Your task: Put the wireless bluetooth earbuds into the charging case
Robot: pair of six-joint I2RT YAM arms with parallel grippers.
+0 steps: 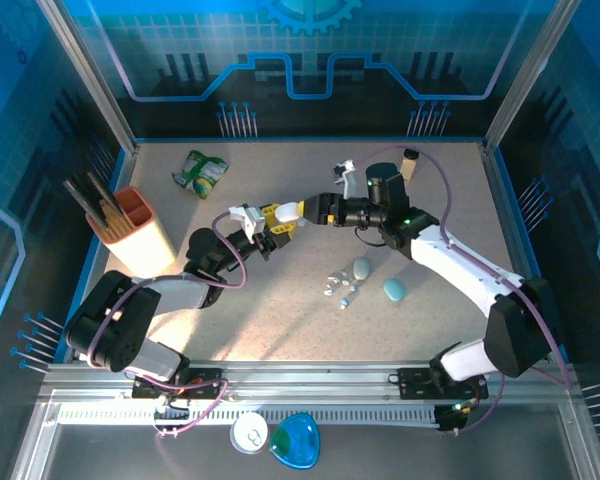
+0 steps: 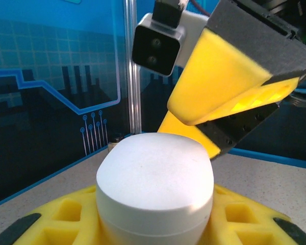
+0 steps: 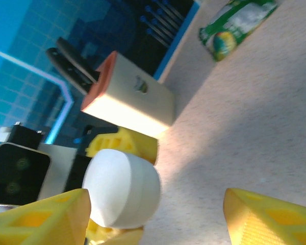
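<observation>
A white pebble-shaped charging case, lid down, sits between the yellow fingers of my left gripper, which is shut on it above the table's middle left. In the top view the case lies between the two arms' heads. My right gripper faces it from the right with its jaws wide apart; one yellow finger is beside the case and the other is well clear. Tiny earbuds lie on the table to the right of centre.
Two teal pebble cases rest by the earbuds. An orange-topped holder with dark utensils stands at the left, a green packet at the back left and a small bottle at the back right.
</observation>
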